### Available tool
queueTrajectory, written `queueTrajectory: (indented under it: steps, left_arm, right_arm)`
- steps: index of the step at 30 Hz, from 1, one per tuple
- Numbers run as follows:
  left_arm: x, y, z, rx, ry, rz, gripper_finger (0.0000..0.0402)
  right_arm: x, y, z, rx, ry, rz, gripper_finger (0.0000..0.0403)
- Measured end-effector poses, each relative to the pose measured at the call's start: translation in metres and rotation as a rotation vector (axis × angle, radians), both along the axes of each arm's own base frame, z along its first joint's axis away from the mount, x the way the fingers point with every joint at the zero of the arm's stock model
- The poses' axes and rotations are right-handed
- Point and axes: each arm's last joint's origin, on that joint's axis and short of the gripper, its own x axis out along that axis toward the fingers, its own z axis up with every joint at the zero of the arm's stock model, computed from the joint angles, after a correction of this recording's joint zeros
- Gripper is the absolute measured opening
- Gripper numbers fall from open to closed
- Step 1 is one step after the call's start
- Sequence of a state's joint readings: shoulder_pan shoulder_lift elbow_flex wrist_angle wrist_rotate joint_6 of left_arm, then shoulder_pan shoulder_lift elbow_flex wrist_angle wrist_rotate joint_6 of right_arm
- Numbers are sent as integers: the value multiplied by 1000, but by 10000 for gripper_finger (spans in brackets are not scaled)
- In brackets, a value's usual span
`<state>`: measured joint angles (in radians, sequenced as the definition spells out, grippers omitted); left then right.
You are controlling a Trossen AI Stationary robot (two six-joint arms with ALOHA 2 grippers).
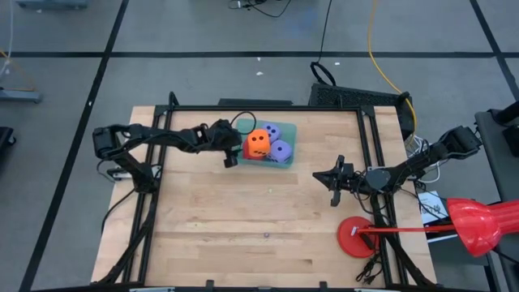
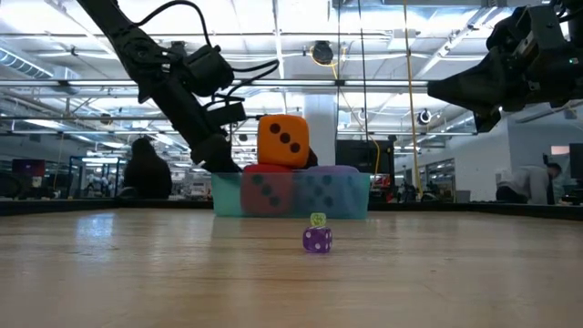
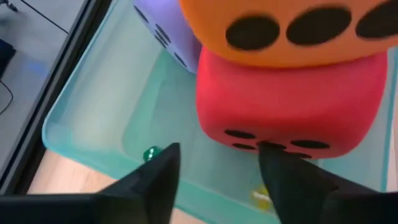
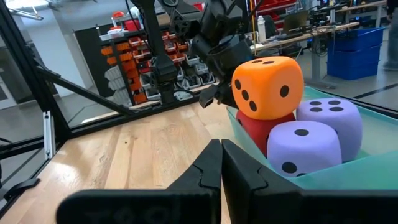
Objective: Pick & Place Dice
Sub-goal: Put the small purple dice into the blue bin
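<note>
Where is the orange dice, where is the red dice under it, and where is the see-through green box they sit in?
orange dice (image 4: 268, 86), right wrist view, on its front face beside the pips.
red dice (image 3: 292, 99), left wrist view, on its bare red side.
green box (image 1: 290, 130), high view, on its far right rim.

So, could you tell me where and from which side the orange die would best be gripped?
Probably from above, across two opposite side faces. The orange die sits on top of the red die in the teal tray, so its upper half stands clear of the rim while the purple dice sit lower beside it. The open left gripper is at the tray's edge; the right gripper waits apart.
</note>
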<state>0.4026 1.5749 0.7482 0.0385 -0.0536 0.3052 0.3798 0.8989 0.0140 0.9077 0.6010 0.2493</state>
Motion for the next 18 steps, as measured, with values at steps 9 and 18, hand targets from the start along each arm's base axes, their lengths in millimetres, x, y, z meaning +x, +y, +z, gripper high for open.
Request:
queueTrajectory:
  steps: [9,18]
  left_arm:
    - [-5,-11,30,138,-49,19,294]
    - [-58,-42,121,267,-360,-9,230]
  right_arm:
    - [0,0,0,-1,2,2,4]
    - [0,0,-2,-6,16,3,4]
